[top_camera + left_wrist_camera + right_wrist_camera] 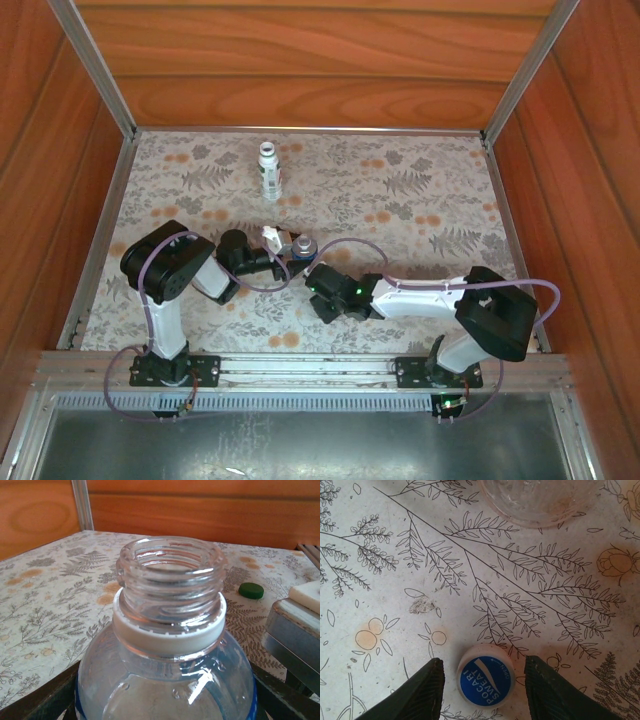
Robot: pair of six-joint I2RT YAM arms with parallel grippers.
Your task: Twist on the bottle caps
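Right, the blue cap [486, 680] lies flat on the surface [395, 580], with the right tool [484, 660] open astride it, not yet pinching. The left tool [165, 705] grips the clear bottle [170, 630] upright, its neck bare, seemingly steadied for capping.

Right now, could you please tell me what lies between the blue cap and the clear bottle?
That stretch is bare: in the right wrist view, the printed tablecloth runs uncovered from the blue cap up to the clear bottle.
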